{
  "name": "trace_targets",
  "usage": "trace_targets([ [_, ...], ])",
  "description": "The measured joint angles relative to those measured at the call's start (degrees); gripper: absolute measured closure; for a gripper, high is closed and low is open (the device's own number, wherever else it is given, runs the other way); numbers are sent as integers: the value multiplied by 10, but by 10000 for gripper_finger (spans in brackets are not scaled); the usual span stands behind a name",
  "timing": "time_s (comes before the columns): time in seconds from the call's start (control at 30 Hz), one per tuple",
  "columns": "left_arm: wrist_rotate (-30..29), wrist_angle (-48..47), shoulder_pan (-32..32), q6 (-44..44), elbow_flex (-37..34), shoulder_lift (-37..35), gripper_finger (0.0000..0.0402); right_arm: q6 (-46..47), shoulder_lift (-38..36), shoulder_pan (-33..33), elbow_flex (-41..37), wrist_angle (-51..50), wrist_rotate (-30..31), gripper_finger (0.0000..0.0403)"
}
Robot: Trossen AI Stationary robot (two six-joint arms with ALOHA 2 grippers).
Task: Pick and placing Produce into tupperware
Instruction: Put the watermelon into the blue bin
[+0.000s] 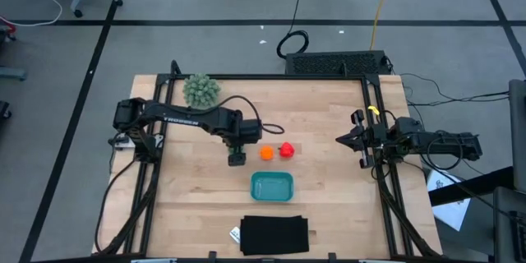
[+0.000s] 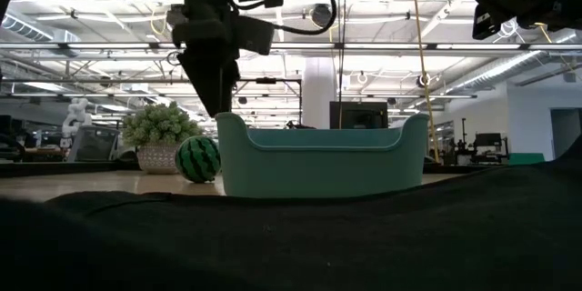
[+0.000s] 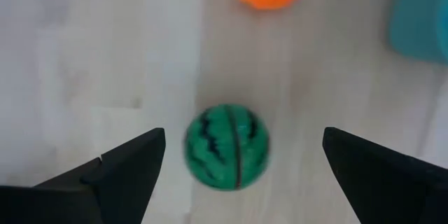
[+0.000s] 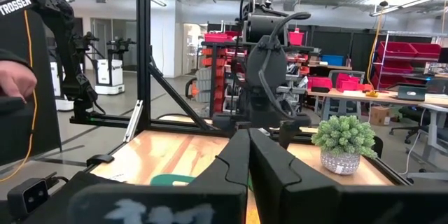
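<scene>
Melon (image 3: 226, 147) is the first pick. From above, the left tool (image 1: 237, 158) hangs at 10 o'clock from the tub (image 1: 272, 186). Its wrist view shows open fingers (image 3: 126, 168) each side: drop straight, then squeeze gently. Right tool (image 4: 246, 161) waits closed.

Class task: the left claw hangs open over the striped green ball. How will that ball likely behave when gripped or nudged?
The green ball looks round, so a nudge would probably roll it. Its smooth-looking skin may slip unless the left claw closes centred. It appears small, so likely light.
</scene>
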Motion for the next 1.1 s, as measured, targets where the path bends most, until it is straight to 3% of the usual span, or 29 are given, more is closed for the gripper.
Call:
trace_targets([
  [0.3,-25,-15,-2,-59,-13,-39,11,2,0,0,0,0,0,403],
  [0.53,-15,46,-8,-82,-70,-93,11,5,7,0,0,1,0,403],
  [1.1,-7,148,-15,-86,-161,-94,11,1,15,0,0,5,0,403],
])
